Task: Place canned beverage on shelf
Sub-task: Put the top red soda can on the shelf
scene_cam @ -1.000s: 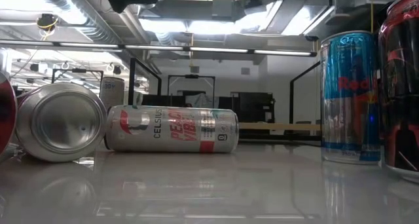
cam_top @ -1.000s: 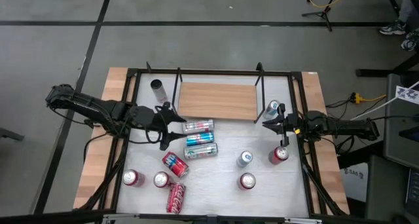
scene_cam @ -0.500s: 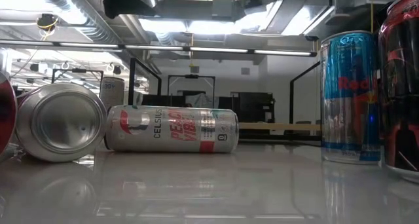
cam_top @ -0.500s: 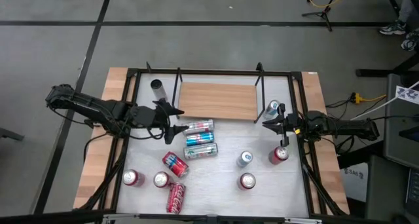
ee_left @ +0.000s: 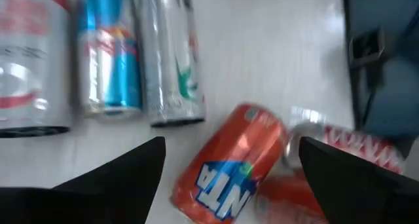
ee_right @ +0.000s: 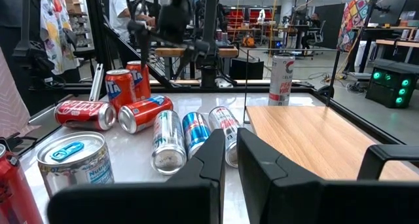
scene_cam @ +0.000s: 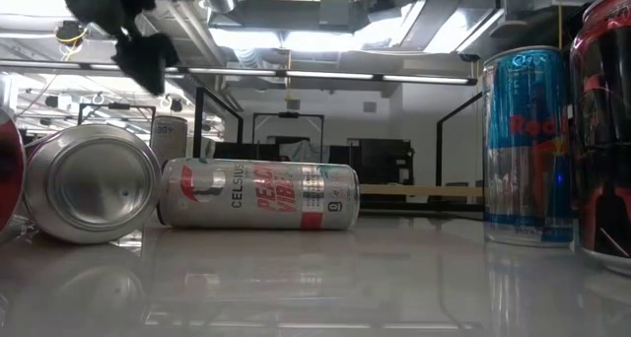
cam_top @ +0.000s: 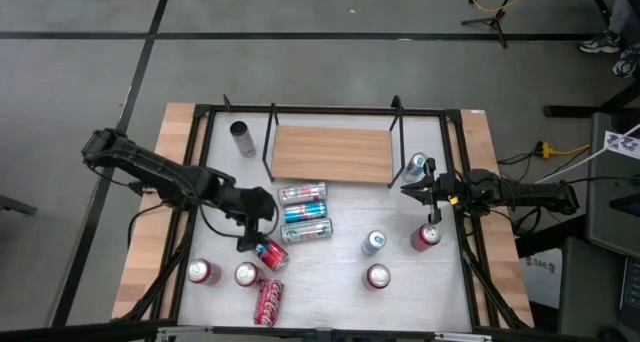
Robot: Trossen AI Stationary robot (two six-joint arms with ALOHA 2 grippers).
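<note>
While its two fingers stand wide apart and hold nothing, the left gripper (cam_top: 252, 234) has moved within the last second from the place near the shelf's left bracket toward the near side of the table, and now it hangs just above the orange can (cam_top: 267, 252) that lies on its side. I judge that this can was chosen for the next grasp, so the task is at the approach step. In the left wrist view the orange can (ee_left: 226, 165) shows between the open fingers, with white letters on a blue patch. The shelf (cam_top: 331, 153), a light-brown board at the far middle of the table, carries no can. The right gripper (cam_top: 408, 189) waits closed at the right.
</note>
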